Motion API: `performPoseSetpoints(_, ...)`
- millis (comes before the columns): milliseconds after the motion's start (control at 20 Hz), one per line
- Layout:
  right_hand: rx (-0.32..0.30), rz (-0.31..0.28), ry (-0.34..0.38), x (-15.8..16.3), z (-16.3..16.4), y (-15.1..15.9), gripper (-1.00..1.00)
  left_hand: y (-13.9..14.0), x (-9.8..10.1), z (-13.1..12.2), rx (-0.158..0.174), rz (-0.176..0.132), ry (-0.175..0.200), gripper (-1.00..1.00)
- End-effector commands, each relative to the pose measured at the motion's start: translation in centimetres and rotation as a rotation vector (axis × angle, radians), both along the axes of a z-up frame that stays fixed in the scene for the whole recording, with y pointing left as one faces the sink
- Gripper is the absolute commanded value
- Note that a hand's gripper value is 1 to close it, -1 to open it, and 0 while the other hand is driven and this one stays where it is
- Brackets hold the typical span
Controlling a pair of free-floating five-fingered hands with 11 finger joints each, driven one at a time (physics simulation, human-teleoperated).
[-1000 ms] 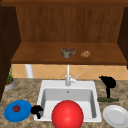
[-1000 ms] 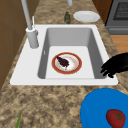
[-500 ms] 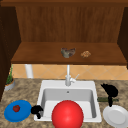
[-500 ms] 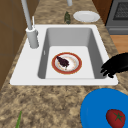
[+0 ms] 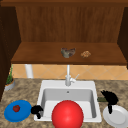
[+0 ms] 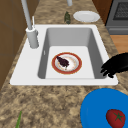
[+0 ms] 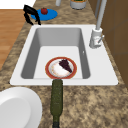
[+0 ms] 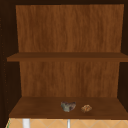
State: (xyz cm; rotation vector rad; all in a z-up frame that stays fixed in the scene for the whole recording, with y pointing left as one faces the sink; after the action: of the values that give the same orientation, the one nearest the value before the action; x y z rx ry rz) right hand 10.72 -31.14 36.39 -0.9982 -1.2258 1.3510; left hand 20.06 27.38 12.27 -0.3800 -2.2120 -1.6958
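Three plates: blue plate (image 5: 17, 113) holding tomato (image 5: 16, 108), left hand (image 5: 37, 110) fingers curled emptily beside, white plate (image 5: 116, 117) bare, red-rimmed plate in sink holding dark purple item.

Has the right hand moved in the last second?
Yes. In the front view the right hand has dropped from beside the sink's right edge toward the white plate, its fingers now hanging over the plate's rim.
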Motion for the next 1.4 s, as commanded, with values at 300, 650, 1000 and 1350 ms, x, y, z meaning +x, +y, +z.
performPoseSetpoints(300, 0.008, 0.017, -0.024, -2.8, -6.5, 0.0, -1.00, 0.0, 0.0, 0.0, 0.000, 0.000, 0.000, 0.00)
performPoseSetpoints(650, 0.014, 0.018, -0.011, -2.6, -12.2, 0.6, -1.00, 0.0, 0.0, 0.0, 0.000, 0.000, 0.000, 0.00)
performPoseSetpoints(1000, 0.009, 0.002, 0.019, -2.7, -17.2, 0.9, -1.00, 0.0, 0.0, 0.0, 0.000, 0.000, 0.000, 0.00)
performPoseSetpoints(1350, 0.001, 0.004, 0.055, -3.0, -17.4, 0.8, -1.00, 0.0, 0.0, 0.0, 0.000, 0.000, 0.000, 0.00)
